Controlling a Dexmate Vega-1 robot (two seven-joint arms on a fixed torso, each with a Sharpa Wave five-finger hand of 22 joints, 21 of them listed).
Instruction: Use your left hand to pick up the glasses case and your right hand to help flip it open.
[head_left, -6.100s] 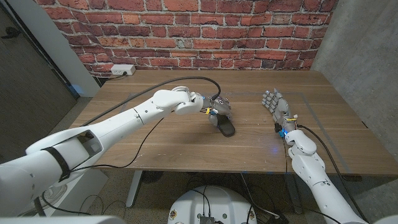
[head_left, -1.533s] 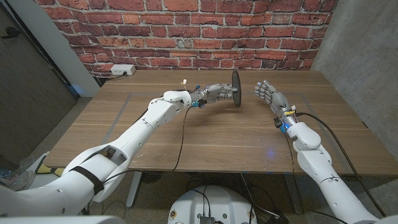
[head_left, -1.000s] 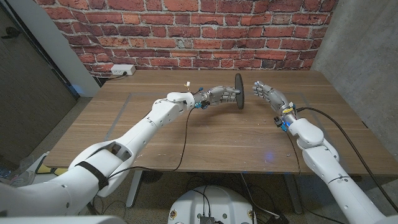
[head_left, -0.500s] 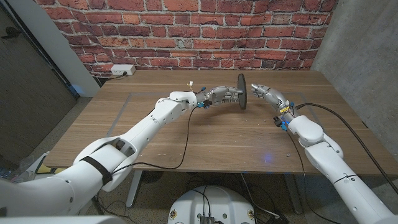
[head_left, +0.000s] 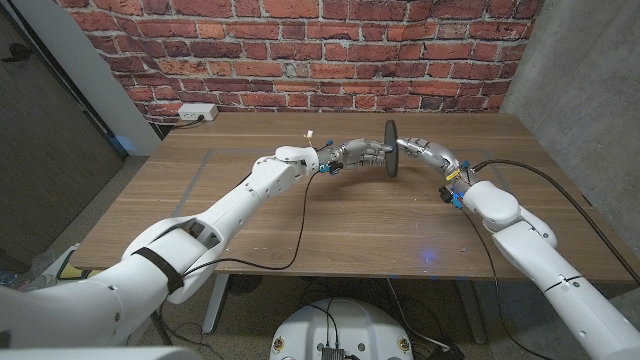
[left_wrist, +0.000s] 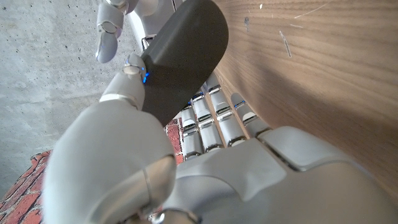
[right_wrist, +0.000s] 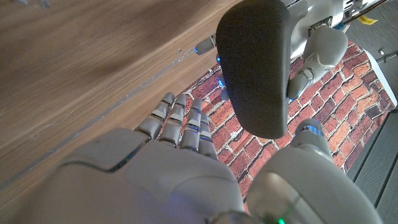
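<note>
Left hand (head_left: 362, 153) has the case (head_left: 391, 148) up off the worktop (head_left: 330, 220), held on edge above the far middle of the wood, near the brick wall (head_left: 300, 50). In the left wrist view the case (left_wrist: 180, 59) sits pinched between thumb on one broad face and the fingers (left_wrist: 211, 121) lined up behind the other. Solid hold, by the look of it.

Right hand (head_left: 425, 153) is in close now, reaching across from the other side, fingertips right at the case's edge. Whether they actually touch it I can't tell from the head view. The right wrist view shows the right fingers (right_wrist: 180, 124) stretched out fairly straight and close together, holding nothing, with the case (right_wrist: 258, 68) just beyond them and the left thumb wrapped on its far side.

So the step in hand is the flip. The lid seam isn't readable in any view, which makes finding it the tricky part. My judgement: the right fingertips want to hook the free long edge, away from where the left thumb clamps, and lever gently outward. The left should keep its pinch on one shell only; if thumb and fingers squeeze both halves together, the lid won't budge. Too hard a push from the right and the case could twist out of the pinch and drop to the wood. Slow, small pry, left wrist steady.
</note>
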